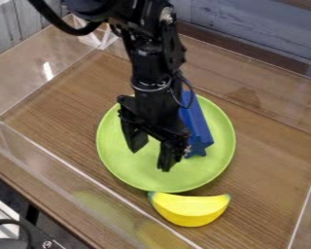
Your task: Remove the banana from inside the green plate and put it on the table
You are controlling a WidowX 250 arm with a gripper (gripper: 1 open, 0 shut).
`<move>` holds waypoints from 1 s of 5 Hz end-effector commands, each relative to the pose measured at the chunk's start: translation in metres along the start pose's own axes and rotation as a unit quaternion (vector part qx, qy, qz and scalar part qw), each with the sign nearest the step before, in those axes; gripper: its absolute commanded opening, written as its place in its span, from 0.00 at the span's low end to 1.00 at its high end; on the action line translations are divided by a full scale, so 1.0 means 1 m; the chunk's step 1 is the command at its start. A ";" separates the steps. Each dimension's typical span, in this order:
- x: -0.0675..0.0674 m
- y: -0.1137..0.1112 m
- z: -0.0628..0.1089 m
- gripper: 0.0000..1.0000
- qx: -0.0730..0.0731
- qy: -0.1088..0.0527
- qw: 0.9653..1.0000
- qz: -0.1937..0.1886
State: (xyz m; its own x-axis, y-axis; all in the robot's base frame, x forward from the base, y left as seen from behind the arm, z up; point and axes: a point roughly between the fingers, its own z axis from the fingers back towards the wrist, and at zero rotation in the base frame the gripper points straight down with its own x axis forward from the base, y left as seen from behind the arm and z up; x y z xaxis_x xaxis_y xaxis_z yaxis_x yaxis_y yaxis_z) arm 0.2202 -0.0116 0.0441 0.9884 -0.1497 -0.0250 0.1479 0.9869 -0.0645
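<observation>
Right now my gripper (155, 146) points straight down over the green plate (125, 160), its black fingers (136, 134) spread wide with nothing between them. Just beside it at three o'clock, a blue star-shaped block (196, 124) sits inside the plate, close to my wrist.

The banana (190, 207) is not in the plate. It lies on the table (67, 107) at about five o'clock from my gripper, just outside the plate's near rim and close enough that I cannot tell whether it touches it. Judging from how things lie, the move asked of me looks already done.

If I had to take it again, I would expect a light, stiff toy: smooth yellow plastic, hollow by the look of it, not fragile but likely slick under hard fingers. It is short and stubby, so I would grip across the thick middle, where the curve is fullest, rather than at the tapering ends, where it could squirt out.

I can read no brand, label or writing on the banana, plate, block or my arm. The clear acrylic wall (42, 209) runs along the table's near edge, at seven o'clock.
</observation>
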 end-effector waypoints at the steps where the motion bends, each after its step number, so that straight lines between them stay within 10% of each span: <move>1: 0.012 -0.006 0.015 1.00 0.002 -0.035 0.999 -0.009; 5: 0.015 -0.022 0.012 1.00 -0.009 -0.033 0.999 -0.031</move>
State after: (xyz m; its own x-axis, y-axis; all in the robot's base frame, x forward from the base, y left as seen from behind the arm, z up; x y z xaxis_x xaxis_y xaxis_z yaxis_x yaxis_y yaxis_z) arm 0.2239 -0.0331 0.0473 0.9792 -0.2027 -0.0036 0.2016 0.9755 -0.0876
